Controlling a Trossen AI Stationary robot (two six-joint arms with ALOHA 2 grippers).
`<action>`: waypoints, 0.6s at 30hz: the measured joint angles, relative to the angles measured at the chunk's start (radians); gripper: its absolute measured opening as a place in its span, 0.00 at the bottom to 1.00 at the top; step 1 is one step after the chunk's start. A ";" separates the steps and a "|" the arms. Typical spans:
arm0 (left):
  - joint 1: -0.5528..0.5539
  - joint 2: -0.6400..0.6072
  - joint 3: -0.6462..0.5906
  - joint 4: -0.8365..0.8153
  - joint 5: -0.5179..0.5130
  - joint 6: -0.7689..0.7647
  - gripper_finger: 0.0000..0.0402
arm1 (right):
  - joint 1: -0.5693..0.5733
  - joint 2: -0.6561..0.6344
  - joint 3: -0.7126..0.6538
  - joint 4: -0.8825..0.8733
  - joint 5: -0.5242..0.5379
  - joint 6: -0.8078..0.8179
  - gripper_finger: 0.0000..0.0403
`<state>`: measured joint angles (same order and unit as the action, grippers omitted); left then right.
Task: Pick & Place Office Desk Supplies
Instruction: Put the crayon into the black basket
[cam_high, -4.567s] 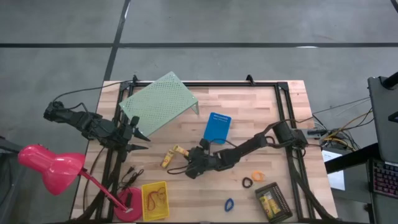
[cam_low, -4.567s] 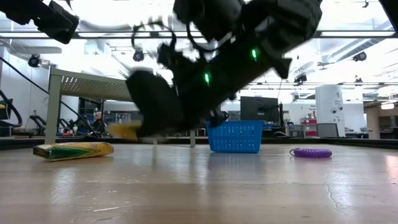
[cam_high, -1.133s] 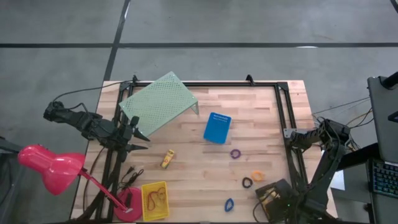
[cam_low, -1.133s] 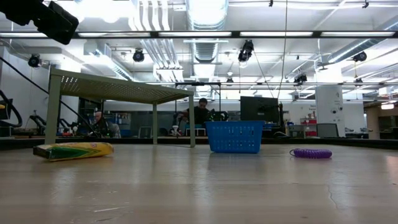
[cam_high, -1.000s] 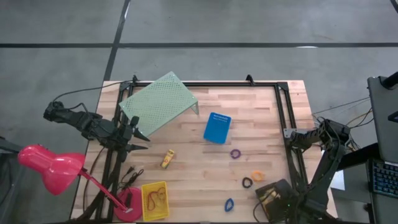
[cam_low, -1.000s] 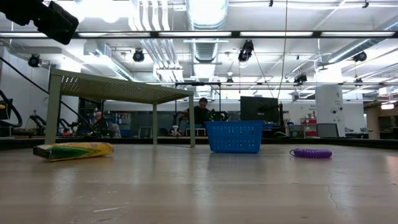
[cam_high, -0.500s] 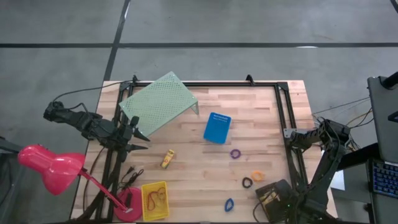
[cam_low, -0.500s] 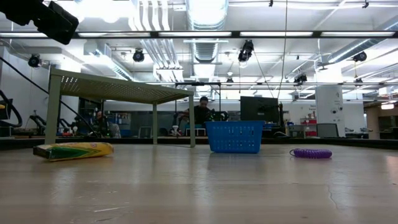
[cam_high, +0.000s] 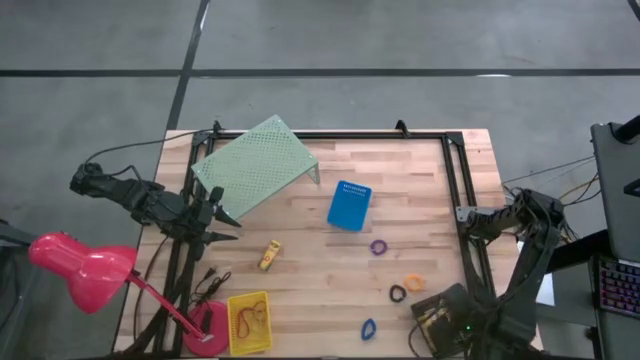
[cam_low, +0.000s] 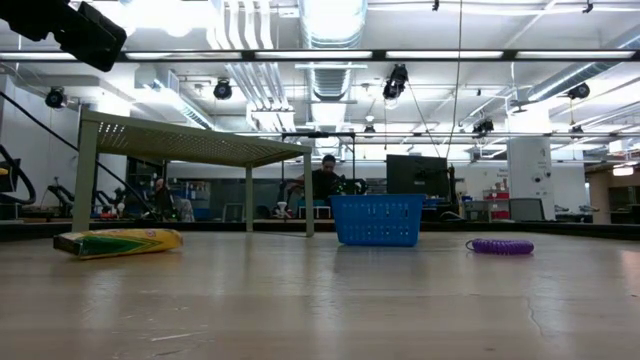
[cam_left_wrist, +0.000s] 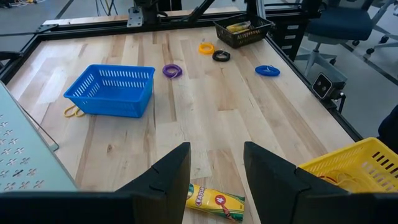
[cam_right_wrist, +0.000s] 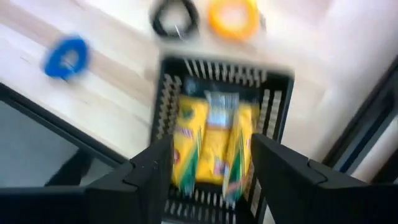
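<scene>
Right claw poised directly above small black mesh bin at the near right corner of pale wooden tabletop, fingers spread wide and holding nothing. Inside the bin, three small yellow-gold crayon packs lying side by side. Just beyond the bin's far wall, small black ring and small orange ring next to each other on the wood; small blue ring off to one side, close to the tabletop's edge.

Left claw parked over the tabletop's left edge, fingers parted, gripping nothing. Just ahead of it, a fourth yellow crayon pack flat on the wood, alone near the middle left of the tabletop.

Small blue rectangular basket standing near the centre; small purple coiled ring apart from it toward the right. Thin tan-orange rubber band touching the blue basket's base on its far side. Pale green perforated metal riser at the far left corner. Small yellow rectangular bin at the near left edge, holding thin rubber bands. Pink desk lamp reaching in from outside the left side, its base beside the yellow bin.
</scene>
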<state>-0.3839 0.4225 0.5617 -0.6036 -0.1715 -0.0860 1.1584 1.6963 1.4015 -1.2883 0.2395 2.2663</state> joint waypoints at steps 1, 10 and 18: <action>0.000 0.000 0.000 0.000 0.000 0.000 0.38 | 0.000 -0.004 0.018 -0.031 0.035 -0.018 0.52; 0.000 0.000 0.000 0.000 0.000 0.000 0.38 | -0.003 -0.119 0.060 -0.213 0.546 -0.190 0.52; 0.000 0.000 0.000 0.000 0.000 0.000 0.38 | -0.059 -0.347 -0.095 -0.193 0.908 -0.391 0.52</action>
<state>-0.3840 0.4229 0.5617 -0.6033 -0.1715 -0.0864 1.0995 1.3498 1.3069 -1.4810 1.1472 1.8756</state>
